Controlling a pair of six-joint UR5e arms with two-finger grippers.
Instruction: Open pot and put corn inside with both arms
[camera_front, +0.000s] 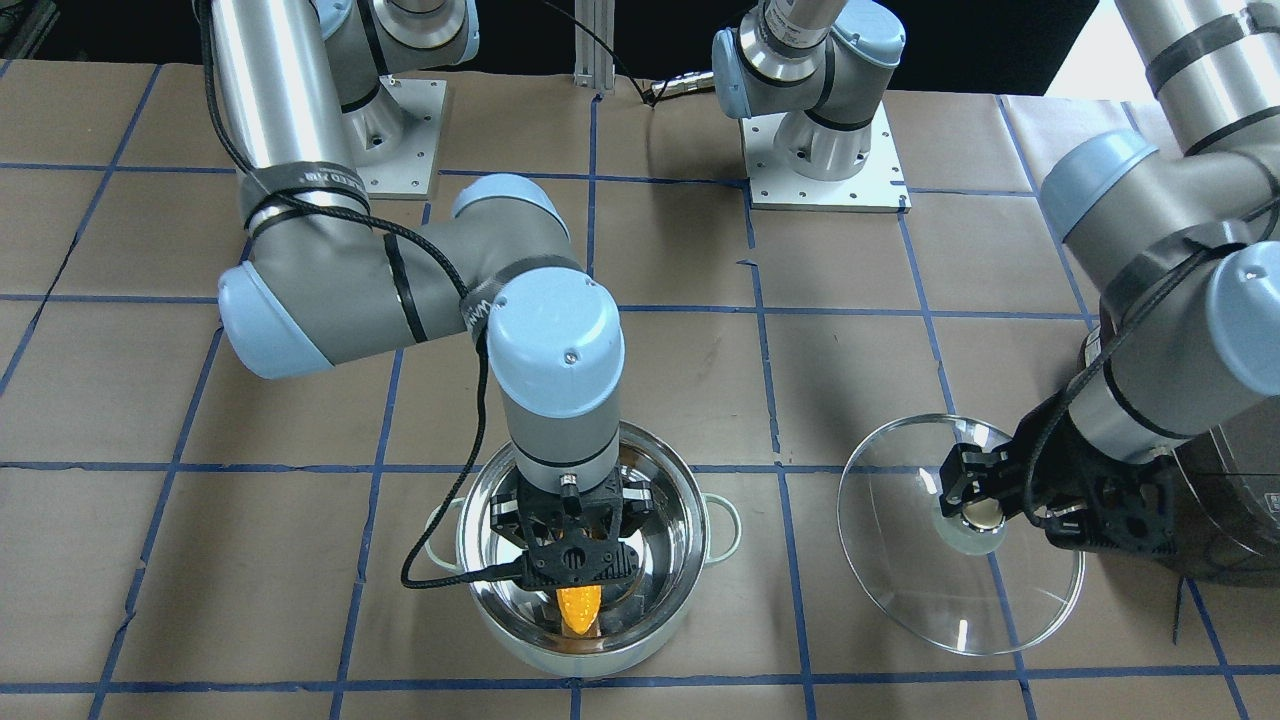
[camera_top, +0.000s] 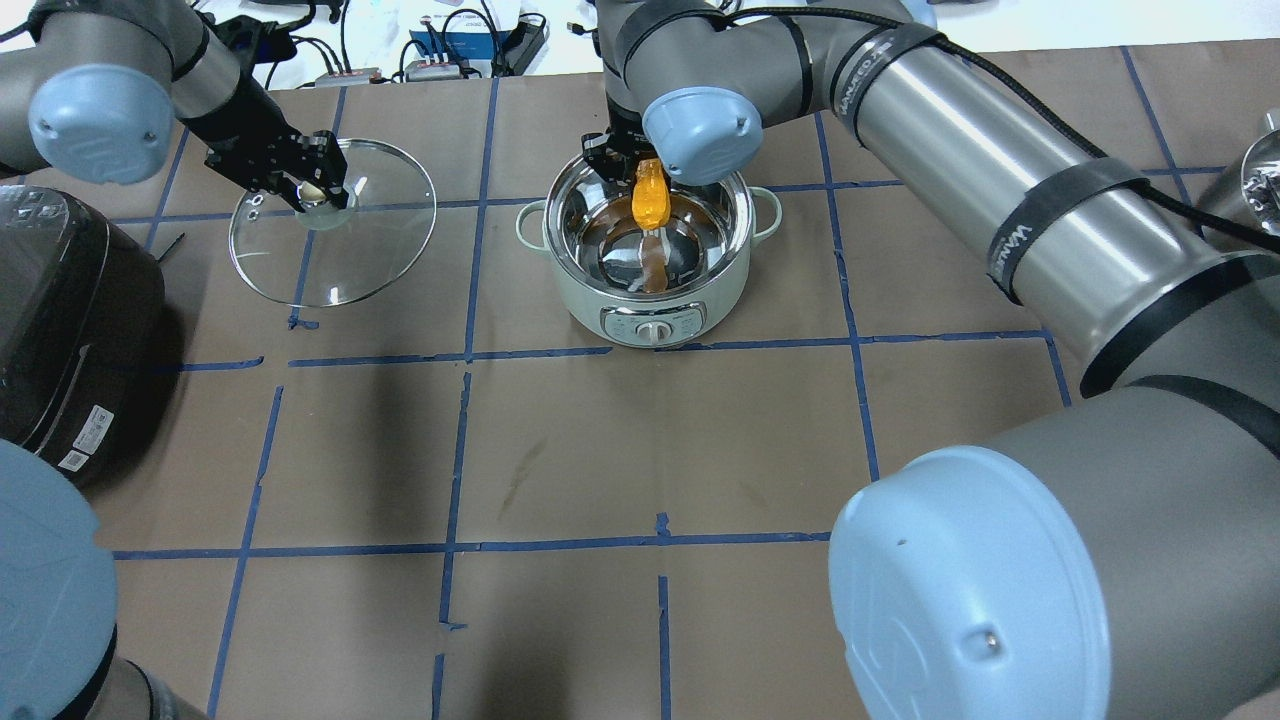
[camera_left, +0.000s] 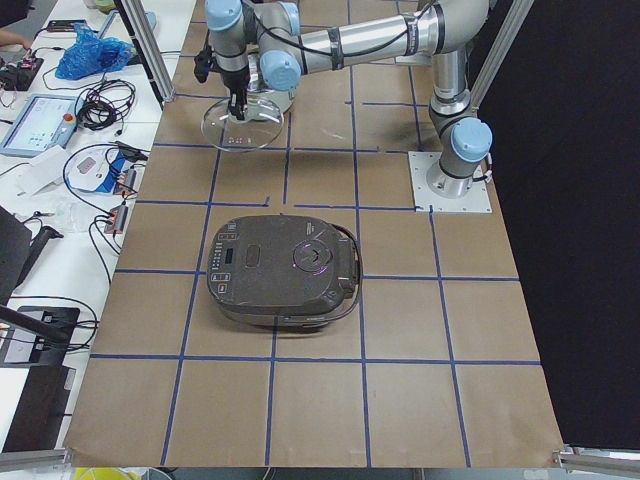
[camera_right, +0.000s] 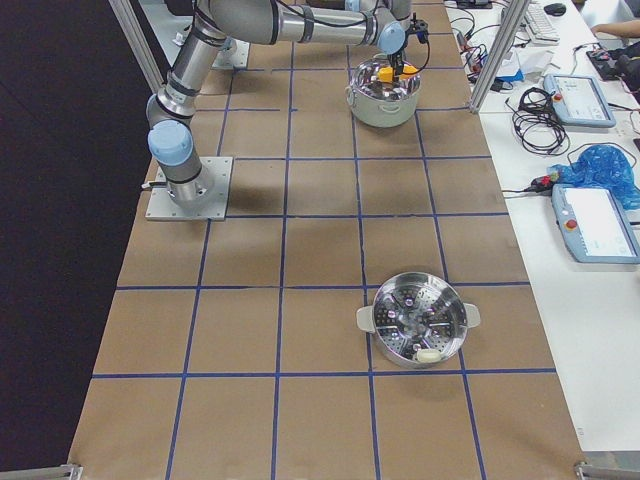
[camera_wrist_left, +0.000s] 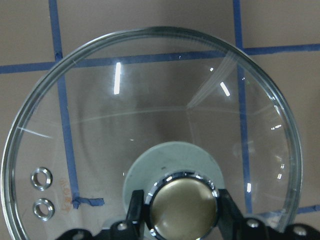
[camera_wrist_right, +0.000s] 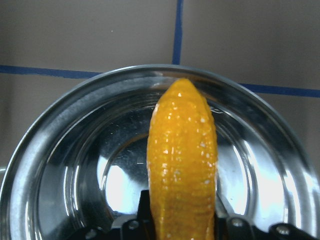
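Note:
The pot (camera_front: 692, 560) stands open, shiny steel inside with a pale outer wall (camera_top: 600, 300) and pale loop handles. My right gripper (camera_front: 580, 575) is shut on the yellow-orange corn (camera_front: 578, 608) and holds it over the pot's inside, tip pointing down into the pot. The right wrist view shows the corn (camera_wrist_right: 182, 160) above the steel bowl (camera_wrist_right: 65, 165). My left gripper (camera_front: 972, 500) is shut on the pale knob (camera_wrist_left: 182, 205) of the glass lid (camera_front: 900, 590). It holds the lid tilted beside the pot, on the robot's left.
A dark grey rice cooker (camera_top: 70, 300) sits on the robot's left, close to the left arm. A steel steamer basket (camera_right: 418, 320) stands far on the robot's right. The two arm bases (camera_front: 825, 150) are at the table's back edge.

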